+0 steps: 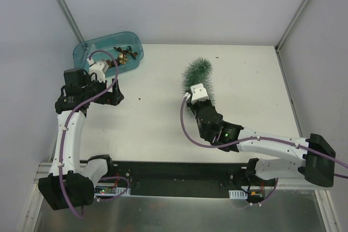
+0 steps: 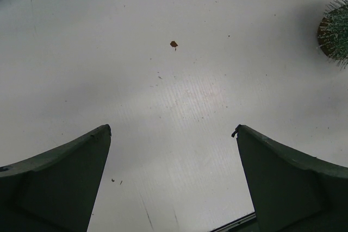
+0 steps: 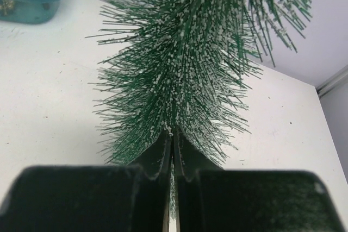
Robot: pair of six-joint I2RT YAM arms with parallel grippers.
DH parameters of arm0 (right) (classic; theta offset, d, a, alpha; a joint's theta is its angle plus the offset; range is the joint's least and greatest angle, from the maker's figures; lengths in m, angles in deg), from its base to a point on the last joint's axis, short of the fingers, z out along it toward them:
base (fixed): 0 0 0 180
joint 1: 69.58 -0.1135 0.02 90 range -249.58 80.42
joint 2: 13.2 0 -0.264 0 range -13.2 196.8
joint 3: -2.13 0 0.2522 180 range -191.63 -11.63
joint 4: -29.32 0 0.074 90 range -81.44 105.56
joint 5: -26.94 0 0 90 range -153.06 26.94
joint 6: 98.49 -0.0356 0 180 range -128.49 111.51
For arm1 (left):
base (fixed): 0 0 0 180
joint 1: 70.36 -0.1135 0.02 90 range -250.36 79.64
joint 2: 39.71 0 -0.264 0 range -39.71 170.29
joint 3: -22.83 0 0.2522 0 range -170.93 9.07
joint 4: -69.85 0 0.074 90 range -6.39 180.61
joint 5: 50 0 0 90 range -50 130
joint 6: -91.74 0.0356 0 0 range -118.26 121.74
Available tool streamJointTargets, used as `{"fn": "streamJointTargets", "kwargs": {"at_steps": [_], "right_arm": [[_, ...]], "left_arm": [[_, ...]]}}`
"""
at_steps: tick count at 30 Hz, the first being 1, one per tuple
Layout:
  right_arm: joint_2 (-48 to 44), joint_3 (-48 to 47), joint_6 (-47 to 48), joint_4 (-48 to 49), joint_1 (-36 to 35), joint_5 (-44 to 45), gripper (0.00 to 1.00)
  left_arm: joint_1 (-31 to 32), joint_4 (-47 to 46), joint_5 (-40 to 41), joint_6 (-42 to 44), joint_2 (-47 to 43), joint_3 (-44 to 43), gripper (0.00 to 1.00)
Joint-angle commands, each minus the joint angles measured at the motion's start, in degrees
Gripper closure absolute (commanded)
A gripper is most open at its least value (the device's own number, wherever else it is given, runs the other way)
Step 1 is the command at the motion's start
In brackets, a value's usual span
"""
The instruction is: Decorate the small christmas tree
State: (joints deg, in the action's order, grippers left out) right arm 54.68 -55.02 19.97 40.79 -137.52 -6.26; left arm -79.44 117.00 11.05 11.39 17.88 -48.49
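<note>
Right wrist | right fingers (image 3: 155, 158) pressed together amid small christmas tree (image 3: 190, 69) bristles | left fingers (image 2: 54, 188) apart, empty | judged light, springy; grip brown base (image 2: 323, 35).

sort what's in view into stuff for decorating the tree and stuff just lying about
For the job: small christmas tree, pinched by the right gripper; ornaments in the teal tray; open left gripper.
Lying about: brown crumb on the table.
</note>
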Motion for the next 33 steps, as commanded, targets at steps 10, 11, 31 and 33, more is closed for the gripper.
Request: {"fn": "streamJointTargets", "kwargs": {"at_steps": [10, 11, 31, 33], "right_arm": [[-3.8, -1.0, 0.4, 4.5, -0.9, 3.4, 0.99], [-3.8, -1.0, 0.6, 4.5, -1.0, 3.2, 0.99], [-3.4, 0.4, 0.9, 5.0, -4.0, 6.4, 0.99], [-3.9, 1.0, 0.3, 5.0, -4.0, 6.6, 0.99]], "left_arm": [[-0.3, 0.3, -0.3, -0.9, 0.0, -0.1, 0.01], [-0.3, 0.3, -0.4, -0.9, 0.1, -0.1, 0.01], [-0.3, -0.2, 0.7, -1.1, 1.0, 0.4, 0.01], [-0.3, -0.2, 0.7, -1.2, 1.6, 0.3, 0.01]]}}
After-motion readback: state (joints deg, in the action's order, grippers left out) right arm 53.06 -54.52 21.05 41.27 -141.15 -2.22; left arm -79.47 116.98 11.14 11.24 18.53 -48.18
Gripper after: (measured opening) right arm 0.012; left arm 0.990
